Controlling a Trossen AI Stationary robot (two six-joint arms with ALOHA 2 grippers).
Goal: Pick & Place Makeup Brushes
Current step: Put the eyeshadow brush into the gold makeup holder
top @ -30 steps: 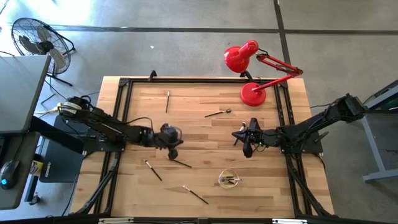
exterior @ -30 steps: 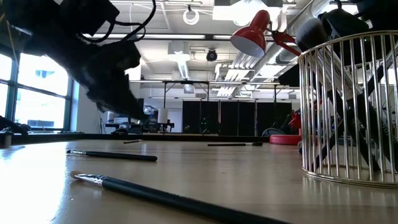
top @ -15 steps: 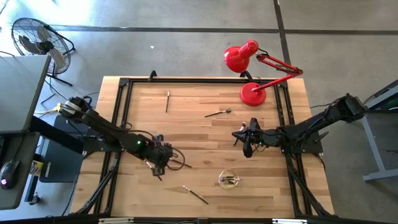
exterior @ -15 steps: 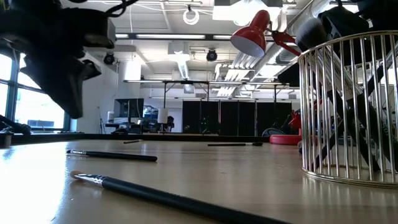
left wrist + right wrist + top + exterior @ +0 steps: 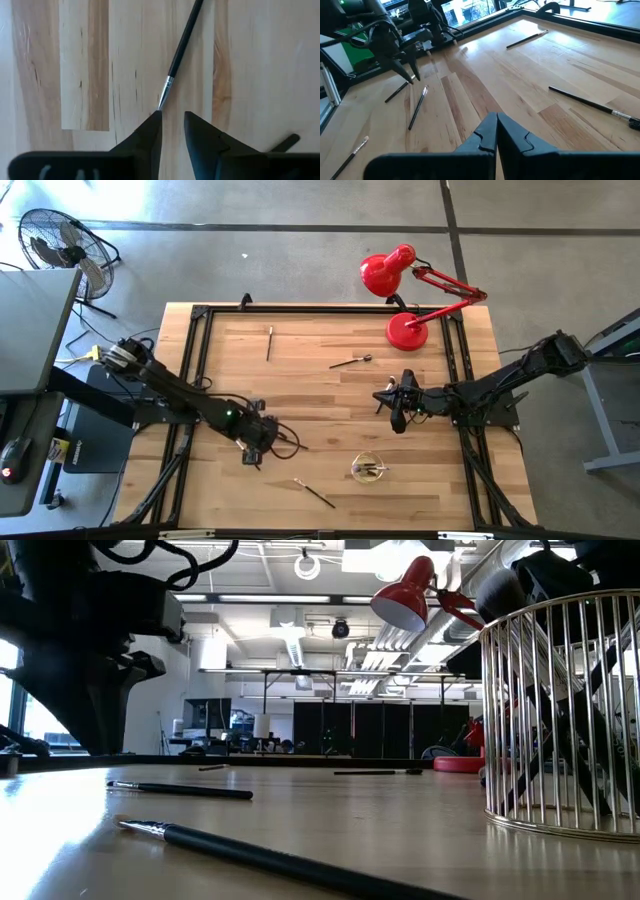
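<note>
Thin dark-handled makeup brushes lie flat on the wooden table (image 5: 330, 395). My left gripper (image 5: 256, 444) points down over one brush (image 5: 179, 52), which has a silvery ferrule. Its fingers are a little apart (image 5: 173, 116). The brush's bristle tip (image 5: 160, 104) lies just beyond one fingertip, not between the two. A second brush (image 5: 293, 444) lies beside it, and its end shows in the left wrist view (image 5: 287, 142). Other brushes lie at the far left (image 5: 269, 342), far middle (image 5: 352, 361) and near edge (image 5: 315, 493). My right gripper (image 5: 398, 418) waits shut above the table's right half. My left gripper comes from above, pointing down. One fingertip (image 5: 156, 120) stands right at the brush's bristle tip (image 5: 160, 104). I cannot tell whether it touches it. The brush lies flat on the table, its handle running away from the fingers.
A gold wire cup (image 5: 367, 469) holding brushes stands near the front edge, right of centre, and looms at the right in the low view (image 5: 560, 720). A red desk lamp (image 5: 408, 330) stands at the far right corner. A black frame (image 5: 195, 360) rims the table.
My left gripper has gone toward the table's near edge and a little left, and has come down a little over the brush, its fingers now pointing steeply down. The brushes have stayed where they were.
</note>
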